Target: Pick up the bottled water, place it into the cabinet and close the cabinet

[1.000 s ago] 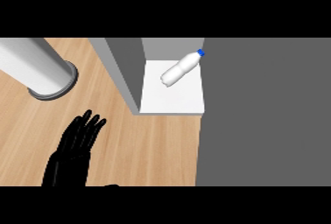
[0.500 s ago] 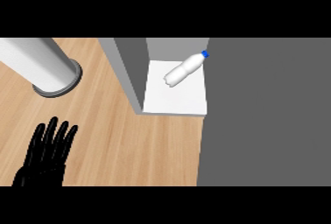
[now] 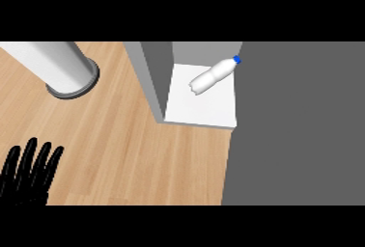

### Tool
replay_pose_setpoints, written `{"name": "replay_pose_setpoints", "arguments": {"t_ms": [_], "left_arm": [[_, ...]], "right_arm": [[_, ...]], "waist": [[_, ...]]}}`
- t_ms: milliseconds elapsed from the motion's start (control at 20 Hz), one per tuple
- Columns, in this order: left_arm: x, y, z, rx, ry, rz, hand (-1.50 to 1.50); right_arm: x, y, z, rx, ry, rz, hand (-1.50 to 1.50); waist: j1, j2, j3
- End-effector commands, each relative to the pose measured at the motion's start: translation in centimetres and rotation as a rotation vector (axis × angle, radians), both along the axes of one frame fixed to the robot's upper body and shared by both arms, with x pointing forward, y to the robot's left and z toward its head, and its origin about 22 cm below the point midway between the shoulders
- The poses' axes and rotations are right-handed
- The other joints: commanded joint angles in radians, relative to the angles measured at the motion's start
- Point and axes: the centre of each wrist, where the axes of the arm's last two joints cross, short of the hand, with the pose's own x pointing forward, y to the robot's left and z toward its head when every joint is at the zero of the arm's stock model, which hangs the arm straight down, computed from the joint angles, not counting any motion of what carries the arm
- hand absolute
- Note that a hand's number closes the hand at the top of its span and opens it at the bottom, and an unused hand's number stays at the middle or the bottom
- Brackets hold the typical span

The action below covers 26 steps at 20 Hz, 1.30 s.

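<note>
Wooden counter (image 3: 128,144), white blue-capped bottled water (image 3: 212,77) lying

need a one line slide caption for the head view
Bottled water lies on its side on the white cabinet shelf; an open left hand shows at the lower left over the wooden counter.

One black hand (image 3: 28,176) with slender, tapered fingers

The counter (image 3: 128,154) is surfaced in pale wood with fine straight grain and a matt finish. The cabinet (image 3: 203,103) is lined with a smooth, matt white floor between flat grey walls. The bottled water (image 3: 212,75) is seen as smooth whitish plastic capped in blue. A pale cylinder (image 3: 61,65) is finished with a soft sheen and based with a darker metallic-looking ring. The left hand (image 3: 27,173) is rendered matt black.
</note>
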Motion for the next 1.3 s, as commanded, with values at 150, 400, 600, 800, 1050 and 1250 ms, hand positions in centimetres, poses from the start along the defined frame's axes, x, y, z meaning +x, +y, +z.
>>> {"name": "replay_pose_setpoints", "arguments": {"t_ms": [150, 400, 600, 800, 1050, 1250], "left_arm": [[-0.1, 1.6, 0.8, 0.007, -0.031, -0.059, -1.5], [-0.2, 2.4, 1.3, 0.018, -0.033, -0.096, -1.5], [0.0, 2.7, 1.8, 0.038, -0.04, -0.106, -1.5], [-0.1, 2.6, 1.7, 0.03, -0.023, -0.141, -1.5], [0.3, 3.4, 2.0, 0.041, -0.026, -0.145, -1.5], [0.5, 3.7, 2.4, 0.058, -0.038, -0.146, -1.5]], "right_arm": [[0.3, 2.7, 2.2, 0.013, -0.062, 0.231, 1.5], [1.2, 2.9, 1.8, -0.018, -0.082, 0.261, 1.5], [2.1, 2.7, 1.7, -0.083, -0.111, 0.257, 1.5], [2.9, 2.3, 2.0, -0.177, -0.171, 0.299, 1.5], [4.0, 2.0, 2.6, -0.241, -0.259, 0.348, 1.5], [4.5, 2.2, 2.9, -0.244, -0.27, 0.336, 1.5]], "waist": [[0.062, 0.021, -0.002], [0.11, 0.03, -0.004], [0.139, 0.036, -0.005], [0.16, 0.035, -0.011], [0.179, 0.032, -0.015], [0.17, 0.029, -0.015]]}}
